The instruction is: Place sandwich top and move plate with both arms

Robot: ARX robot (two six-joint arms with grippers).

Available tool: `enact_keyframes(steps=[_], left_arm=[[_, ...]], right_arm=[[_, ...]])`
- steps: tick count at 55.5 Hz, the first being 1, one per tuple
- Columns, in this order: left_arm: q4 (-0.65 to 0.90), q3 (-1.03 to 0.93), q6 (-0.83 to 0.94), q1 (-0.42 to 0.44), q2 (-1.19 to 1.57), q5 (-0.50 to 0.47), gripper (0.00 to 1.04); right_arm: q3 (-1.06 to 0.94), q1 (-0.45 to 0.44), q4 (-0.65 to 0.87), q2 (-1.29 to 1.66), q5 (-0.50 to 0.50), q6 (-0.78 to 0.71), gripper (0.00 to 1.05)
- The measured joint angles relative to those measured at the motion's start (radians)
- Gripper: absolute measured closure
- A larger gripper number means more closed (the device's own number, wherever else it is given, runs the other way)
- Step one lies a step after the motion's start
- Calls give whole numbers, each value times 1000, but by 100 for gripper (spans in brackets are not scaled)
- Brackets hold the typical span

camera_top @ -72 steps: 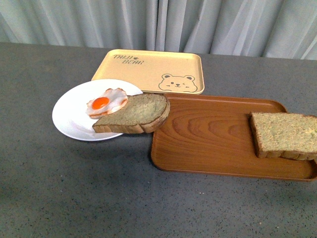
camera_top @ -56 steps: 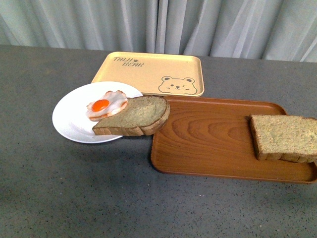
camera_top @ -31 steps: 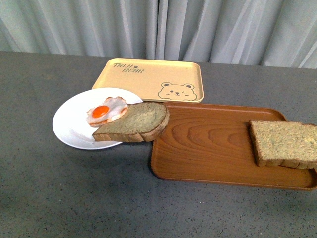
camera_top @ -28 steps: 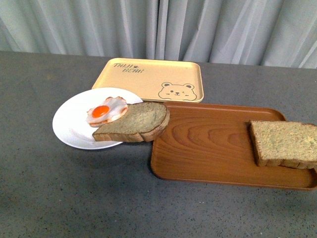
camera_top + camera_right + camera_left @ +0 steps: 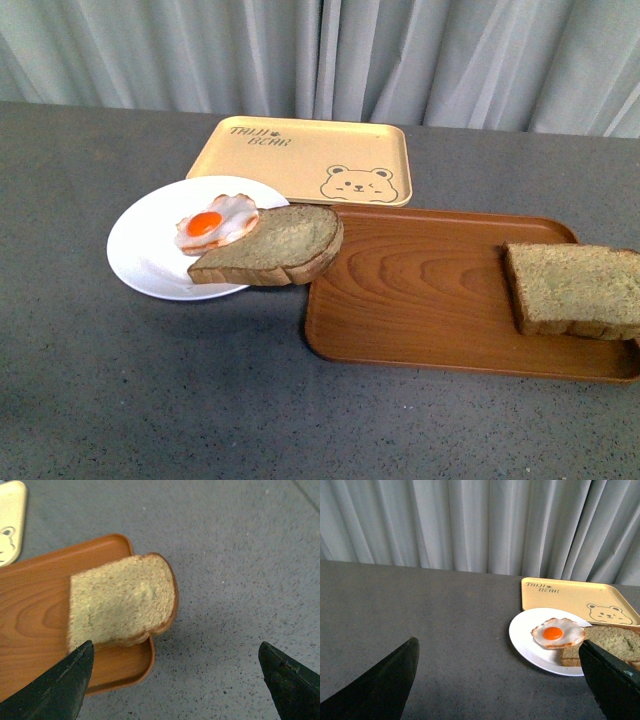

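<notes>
The sandwich top (image 5: 572, 288) is lying flat at the right end of the brown wooden tray (image 5: 420, 290). Its outer end is riding over the tray's rim and hanging out above the grey table (image 5: 200, 400), as the right wrist camera is showing. The right gripper (image 5: 175, 644) is hovering over that end of the tray with its two black fingers (image 5: 60, 685) spread wide, grasping nothing and touching neither slice nor tray.

Further left, the white plate (image 5: 150, 255) is sitting on the table just beside the wooden tray. It is carrying a fried egg (image 5: 215, 222) and a second slice of bread (image 5: 270, 245) with a rounded end. That slice is touching the egg and reaching past the plate's rim, so its rounded end is overlapping the left edge of the wooden tray.

Behind the plate and the wooden tray, a yellow tray (image 5: 305, 158) printed with a bear's face is lying flat on the table.

The left gripper (image 5: 497, 642) is hanging above the table with the plate ahead of it. Its fingers (image 5: 610, 680) are parted wide and gripping nothing.

A pale curtain (image 5: 400, 50) is hanging along the far side of the table
</notes>
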Motion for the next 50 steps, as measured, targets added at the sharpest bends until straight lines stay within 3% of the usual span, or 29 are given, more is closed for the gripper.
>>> enact_keyframes(steps=[12,44,50], left_arm=[[0,0,0,0,0,0,9],[0,0,0,0,0,0,9],[0,0,0,0,0,0,9]], right_arm=[[160,-90,87,439,-89,158,9],[372,-27,119,687,-112,324,9],[381,-14,119,692,-114,340,23]])
